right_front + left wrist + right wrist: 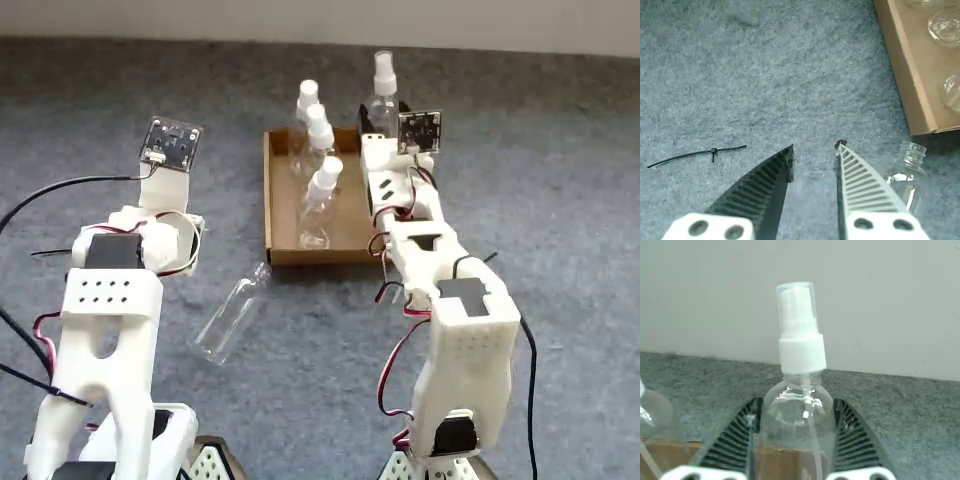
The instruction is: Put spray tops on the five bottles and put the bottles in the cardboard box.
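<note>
Right pincer (797, 407) pinching upright capped bottle (799, 385); left pincer (815, 146) spread, empty, beside lying uncapped bottle (905, 172)

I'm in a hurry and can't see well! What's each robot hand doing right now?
Left gripper: open, holding nothing, beside the capless bottle lying on the carpet.
Right gripper: shut on a bottle with a spray top.

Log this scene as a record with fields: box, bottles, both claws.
box: cardboard box on grey carpet
in box: three topped bottles, upright
right claw: shut on fourth topped bottle, at the box's far right corner
loose: untopped bottle lying on carpet by the box's near edge, neck toward box
left claw: open, empty, over carpet beside that bottle
stray: black cable tie on carpet
</note>
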Available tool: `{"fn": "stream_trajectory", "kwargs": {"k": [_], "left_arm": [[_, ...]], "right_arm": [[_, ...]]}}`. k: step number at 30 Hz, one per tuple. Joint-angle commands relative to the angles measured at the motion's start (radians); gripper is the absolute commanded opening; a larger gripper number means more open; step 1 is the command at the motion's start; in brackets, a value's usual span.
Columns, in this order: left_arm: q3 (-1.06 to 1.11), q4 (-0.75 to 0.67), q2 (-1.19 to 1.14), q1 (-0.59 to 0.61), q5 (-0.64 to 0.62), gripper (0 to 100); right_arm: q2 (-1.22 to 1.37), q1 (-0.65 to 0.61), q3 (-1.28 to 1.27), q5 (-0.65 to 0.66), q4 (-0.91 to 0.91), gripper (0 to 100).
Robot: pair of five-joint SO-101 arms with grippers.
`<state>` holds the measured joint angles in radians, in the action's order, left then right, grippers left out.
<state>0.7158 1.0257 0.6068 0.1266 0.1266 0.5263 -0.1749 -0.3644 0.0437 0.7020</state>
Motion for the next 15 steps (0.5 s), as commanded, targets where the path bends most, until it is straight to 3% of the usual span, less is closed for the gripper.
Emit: {"fn": "stream_trajectory", "kwargs": {"k": [1,7,15], "left_arm": [[-0.004,-0.020,0.008,0.010,0.008,13],[-0.004,-0.020,0.008,0.010,0.008,13],[-0.004,-0.020,0.008,0.010,0.008,13]], "right_arm": [[0.005,0.015,0.054,-0.002,0.018,0.4],[0.005,0.010,0.045,-0.002,0.134,0.4],[0.007,0.007,-0.004,0.000,0.145,0.4]]}}
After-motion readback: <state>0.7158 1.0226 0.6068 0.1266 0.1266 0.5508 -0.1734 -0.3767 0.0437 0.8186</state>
